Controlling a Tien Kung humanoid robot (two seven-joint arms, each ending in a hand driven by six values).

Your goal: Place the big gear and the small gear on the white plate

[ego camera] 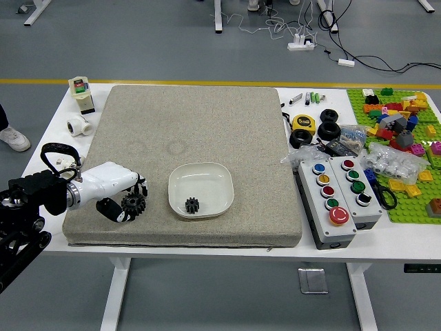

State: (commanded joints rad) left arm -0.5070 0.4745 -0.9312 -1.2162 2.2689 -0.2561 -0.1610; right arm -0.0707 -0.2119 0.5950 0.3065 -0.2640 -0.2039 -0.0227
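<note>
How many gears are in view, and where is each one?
2: the small gear on the white plate, and the big gear between the thumb and fingers of the left hand.

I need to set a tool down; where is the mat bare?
The mat is bare beyond the plate to its far edge, and right of it to its right edge. It's crowded left of the plate: left hand, big gear.

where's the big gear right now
In the head view, the big gear is on the gray mat's left side, at the left hand's fingers, left of the white plate.
</note>
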